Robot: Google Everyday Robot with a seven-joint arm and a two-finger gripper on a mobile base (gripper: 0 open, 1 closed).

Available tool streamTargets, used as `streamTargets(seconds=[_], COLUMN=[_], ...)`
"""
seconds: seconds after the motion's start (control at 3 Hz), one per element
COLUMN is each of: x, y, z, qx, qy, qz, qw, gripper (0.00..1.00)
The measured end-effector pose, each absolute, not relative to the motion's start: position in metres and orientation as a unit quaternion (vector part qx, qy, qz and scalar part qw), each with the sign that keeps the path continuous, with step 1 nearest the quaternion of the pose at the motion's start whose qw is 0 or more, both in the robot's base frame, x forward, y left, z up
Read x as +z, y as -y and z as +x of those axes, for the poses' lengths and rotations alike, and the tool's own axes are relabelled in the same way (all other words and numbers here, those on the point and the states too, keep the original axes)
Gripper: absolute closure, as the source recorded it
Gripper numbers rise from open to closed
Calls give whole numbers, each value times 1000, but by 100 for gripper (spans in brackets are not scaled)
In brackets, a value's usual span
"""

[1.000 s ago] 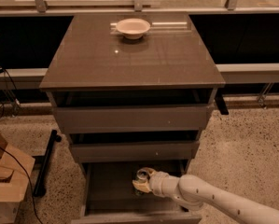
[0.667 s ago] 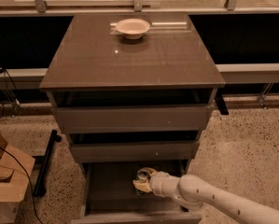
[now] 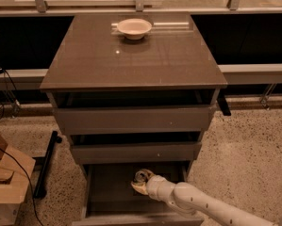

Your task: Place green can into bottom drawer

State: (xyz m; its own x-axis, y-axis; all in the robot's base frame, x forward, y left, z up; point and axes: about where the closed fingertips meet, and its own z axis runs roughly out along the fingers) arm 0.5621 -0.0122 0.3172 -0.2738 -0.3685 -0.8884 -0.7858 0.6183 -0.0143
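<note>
Down at the near edge of the scene, the bottom drawer (image 3: pixel 110 191) stands pulled out toward us, its flat floor in shadow. The white arm (image 3: pixel 204 207) reaches in from the near right, and the gripper (image 3: pixel 139 185) sits inside the drawer, right of centre, just below the front of the middle drawer (image 3: pixel 136 152). The green can (image 3: pixel 141 175) is right there at the gripper's tip, upright, silver top facing up, touching the gripper on its far side. The can's body is mostly lost in the dark and behind the tool. Is the gripper clamped on the can or loose around it? I cannot tell from here, nor whether the can's base rests on the drawer floor.

Above, the middle drawer is slightly out and so is the top drawer (image 3: pixel 131 120), each showing a dark gap. On the cabinet top (image 3: pixel 131 65) a pale shallow bowl (image 3: pixel 134 28) sits at the far edge, near the centre, well apart from the action. Off to the near left, a cardboard box (image 3: pixel 11 185) rests on the speckled floor.
</note>
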Motion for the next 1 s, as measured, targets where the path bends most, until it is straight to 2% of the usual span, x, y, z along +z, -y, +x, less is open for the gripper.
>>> streamTargets(seconds=[0.67,1.0], x=[251,227], y=[7,8], z=[569,571], qx=[184,189], qy=[-785,-791], qz=[-379,-356], qw=[454,461], gripper=[100,82])
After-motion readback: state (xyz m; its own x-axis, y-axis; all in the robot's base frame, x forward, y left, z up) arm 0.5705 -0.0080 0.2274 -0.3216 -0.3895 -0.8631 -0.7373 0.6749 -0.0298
